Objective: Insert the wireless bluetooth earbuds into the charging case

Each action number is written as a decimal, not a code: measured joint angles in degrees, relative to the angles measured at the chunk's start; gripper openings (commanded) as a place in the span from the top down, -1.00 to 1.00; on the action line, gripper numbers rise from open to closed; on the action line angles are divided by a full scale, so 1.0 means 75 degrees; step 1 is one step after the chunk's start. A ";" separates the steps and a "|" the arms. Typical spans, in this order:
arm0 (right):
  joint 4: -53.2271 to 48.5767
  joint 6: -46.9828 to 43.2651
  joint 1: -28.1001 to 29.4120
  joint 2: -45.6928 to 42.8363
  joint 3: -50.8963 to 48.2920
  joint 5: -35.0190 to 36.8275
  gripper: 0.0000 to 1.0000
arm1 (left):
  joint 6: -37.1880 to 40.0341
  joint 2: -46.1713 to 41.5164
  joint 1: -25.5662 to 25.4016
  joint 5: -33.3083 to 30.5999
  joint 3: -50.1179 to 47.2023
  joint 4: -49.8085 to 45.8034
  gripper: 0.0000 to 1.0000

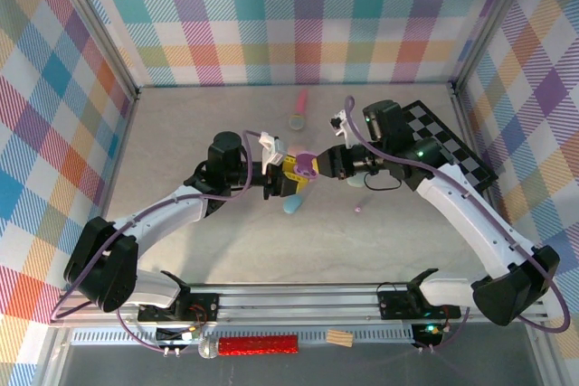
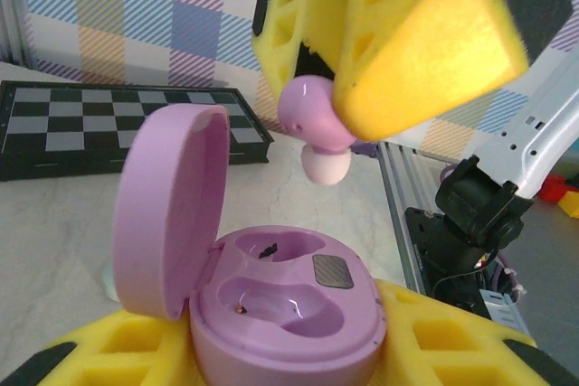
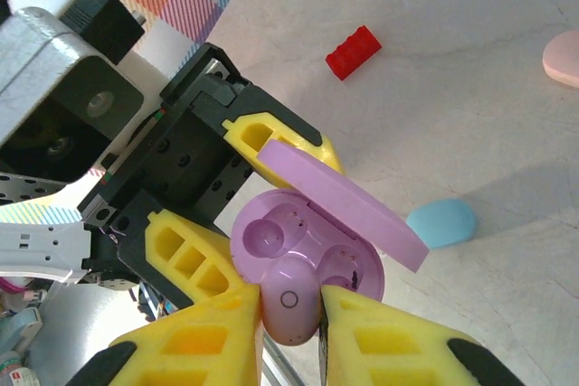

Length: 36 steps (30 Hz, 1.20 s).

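Observation:
My left gripper (image 1: 288, 174) is shut on the base of an open purple charging case (image 2: 289, 309), which it holds above the table. The case's lid (image 2: 167, 210) stands up on the left, and both of its wells are empty. My right gripper (image 3: 291, 315) is shut on a purple earbud (image 3: 291, 296) and holds it just above the case (image 3: 303, 232). In the left wrist view the earbud (image 2: 312, 119) hangs over the case, pinched between yellow foam fingers (image 2: 425, 42). A second tiny purple earbud (image 1: 358, 209) lies on the table, to the right of the grippers.
A closed blue case (image 1: 292, 204) lies on the table under the grippers. A closed pink case (image 1: 297, 115) sits farther back. A folded chessboard (image 1: 443, 142) lies at the right. A red brick (image 3: 353, 51) is on the tabletop. Plaid walls enclose three sides.

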 measured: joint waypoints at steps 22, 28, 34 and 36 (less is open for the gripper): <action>-0.0119 -0.0274 0.0000 0.0289 -0.0003 0.0093 0.18 | -0.0635 0.0210 0.0000 0.0000 0.0000 0.0874 0.22; -0.0108 -0.0300 0.0000 0.0152 -0.0041 0.0396 -0.12 | -0.0664 0.0227 0.0003 -0.0026 -0.0006 0.1064 0.22; 0.0525 -0.0050 -0.0052 -0.1411 -0.1384 0.1035 -0.32 | -0.0883 0.0221 0.0189 -0.0085 -0.0227 0.1510 0.22; 0.0656 0.0163 -0.0122 -0.2040 -0.2046 0.1367 -0.34 | -0.0968 0.0204 0.0341 -0.0117 -0.0373 0.1550 0.22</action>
